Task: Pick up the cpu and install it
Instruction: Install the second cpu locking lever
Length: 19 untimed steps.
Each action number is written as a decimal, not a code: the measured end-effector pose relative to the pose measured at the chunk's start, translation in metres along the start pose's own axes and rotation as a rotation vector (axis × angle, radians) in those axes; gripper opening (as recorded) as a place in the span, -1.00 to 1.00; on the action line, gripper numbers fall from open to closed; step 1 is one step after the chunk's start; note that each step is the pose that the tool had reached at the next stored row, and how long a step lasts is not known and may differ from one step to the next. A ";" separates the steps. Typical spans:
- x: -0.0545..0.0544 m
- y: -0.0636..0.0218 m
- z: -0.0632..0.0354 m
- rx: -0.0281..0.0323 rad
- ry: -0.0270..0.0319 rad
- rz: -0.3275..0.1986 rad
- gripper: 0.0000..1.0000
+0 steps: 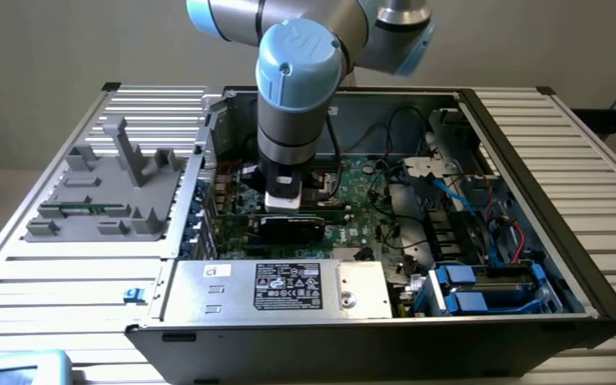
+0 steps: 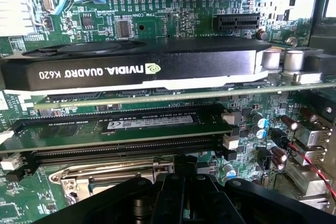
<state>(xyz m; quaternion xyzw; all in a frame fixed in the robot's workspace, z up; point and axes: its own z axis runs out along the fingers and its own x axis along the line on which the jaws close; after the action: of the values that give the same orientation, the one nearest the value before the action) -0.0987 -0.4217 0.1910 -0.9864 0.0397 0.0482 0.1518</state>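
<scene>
Hand [image 2: 181, 198] closed above one motherboard [image 2: 157, 3], one graphics card [image 2: 131, 66].

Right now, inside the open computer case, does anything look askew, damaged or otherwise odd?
Nothing stands out. The black graphics card with green circuit board sits level in its slot, the memory stick is seated, and the shut gripper hangs over the metal processor socket frame.

socket [image 2: 113, 177]: the dark gripper body [image 2: 184, 200] is covering its near part
graphics card [image 2: 131, 69]: the picture's edge is cutting it off
gripper fingertips: the arm [image 1: 292, 120] is hiding them in the exterior view
</scene>
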 end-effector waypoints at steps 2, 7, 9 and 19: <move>0.000 -0.0002 -0.0005 -0.0008 0.0002 0.000 -0.79; -0.002 -0.0054 -0.0173 -0.0009 0.0001 0.000 -0.79; -0.003 -0.0081 -0.0261 -0.0015 0.0001 0.000 -0.79; 0.010 -0.0229 -0.0695 -0.0019 0.0002 0.000 -0.79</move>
<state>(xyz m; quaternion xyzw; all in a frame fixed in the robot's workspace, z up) -0.0808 -0.4216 0.2627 -0.9866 0.0397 0.0482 0.1508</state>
